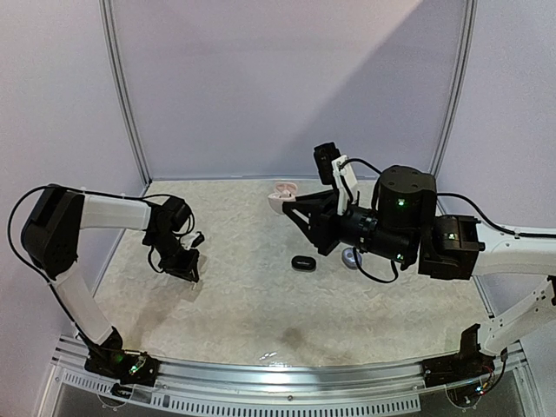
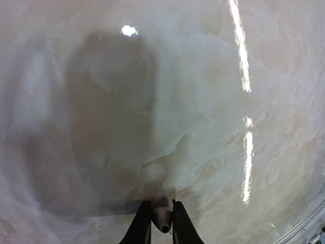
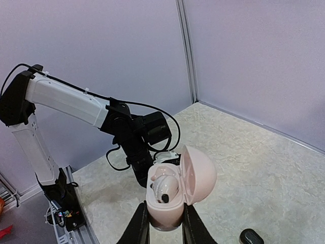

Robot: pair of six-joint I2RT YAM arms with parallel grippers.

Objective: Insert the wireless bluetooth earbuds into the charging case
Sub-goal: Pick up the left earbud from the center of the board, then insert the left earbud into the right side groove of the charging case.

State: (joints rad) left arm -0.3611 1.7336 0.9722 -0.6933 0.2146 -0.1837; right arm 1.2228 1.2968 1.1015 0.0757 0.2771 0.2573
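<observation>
Above the pale marbled table (image 1: 261, 321), my right gripper (image 3: 165, 213) is clamped on the pale pink egg-shaped charging case (image 3: 195, 175), held aloft with its lid open. One white earbud (image 3: 163, 187) sits inside. My left gripper (image 2: 161, 211), low over the table, pinches a small white second earbud (image 2: 162, 221), not yet inserted. A black piece (image 1: 302, 262) and a greyish piece (image 1: 352, 256), likely closed earbud cases, wait on the table.
</observation>
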